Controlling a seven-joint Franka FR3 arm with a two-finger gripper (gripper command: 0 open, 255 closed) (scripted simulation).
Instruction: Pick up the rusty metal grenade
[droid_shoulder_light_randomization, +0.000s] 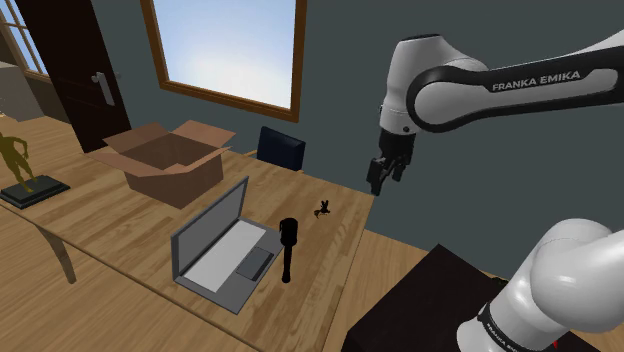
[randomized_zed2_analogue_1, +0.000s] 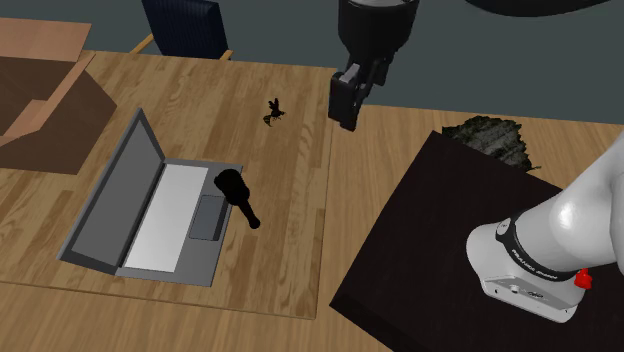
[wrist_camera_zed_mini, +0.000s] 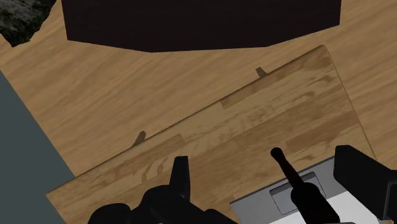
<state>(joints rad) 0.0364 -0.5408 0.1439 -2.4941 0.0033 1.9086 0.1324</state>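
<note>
**Fig. 1.** Your gripper (droid_shoulder_light_randomization: 383, 175) hung above the wooden table (droid_shoulder_light_randomization: 335, 240), its fingers spread apart and holding nothing. The grenade (droid_shoulder_light_randomization: 288, 250), drawn black and stick-shaped, stood on the table beside the open grey laptop (droid_shoulder_light_randomization: 213, 262), well apart from the gripper. A cardboard box (droid_shoulder_light_randomization: 165, 160) stood beyond.

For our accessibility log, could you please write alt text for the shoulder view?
A white arm's black end effector hovers over a wooden table, apart from the black stick-shaped grenade by an open grey laptop. A cardboard box stands farther back, below a window.
</note>
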